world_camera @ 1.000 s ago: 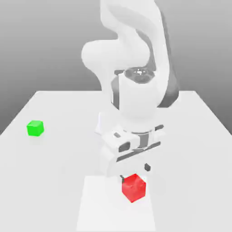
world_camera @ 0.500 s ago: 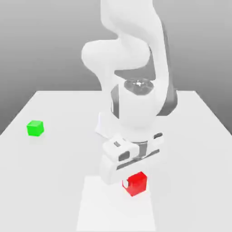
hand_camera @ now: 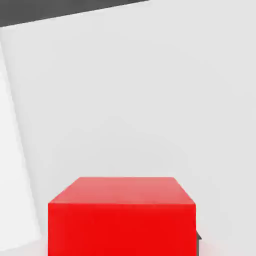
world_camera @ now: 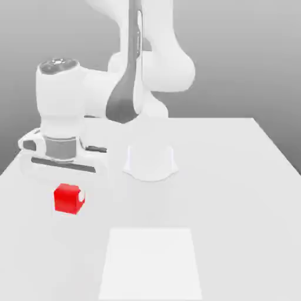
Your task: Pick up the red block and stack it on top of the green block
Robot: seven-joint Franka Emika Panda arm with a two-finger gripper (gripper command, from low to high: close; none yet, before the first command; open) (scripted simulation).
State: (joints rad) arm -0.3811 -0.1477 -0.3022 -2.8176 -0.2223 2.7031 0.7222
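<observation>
Nearest the exterior camera lay a paler square patch [world_camera: 150, 264] on the desk [world_camera: 247, 194], to the exterior view's right of the red block [world_camera: 68, 199] and nearer the camera than it, with bare desk between them. The red block itself hung directly beneath the hand [world_camera: 69, 196], which was pinching it from two opposite sides; one pale fingertip [world_camera: 81, 195] was pressed against the face on the exterior view's right. By the look of it, the block was carried rather than resting on the desk, though the gap beneath it was hard to judge. Being a cube, it had no long axis. It sat level, top face up, with one side face turned almost squarely toward the exterior camera. From the hand view its near top edge ran straight across the grip, so it seemed squarely seated and not skewed. Beyond the block, to the exterior view's right, stood the round base [world_camera: 150, 161] of the arm [world_camera: 147, 64], well apart from it, and the arm reached over from there to the wrist above the block. The coming move would turn on which way the green block lay from the red one, and that bearing could not be read here. My judgement is that the hand would need to bring the red block straight over the green one, faces aligned, before lowering it.
</observation>
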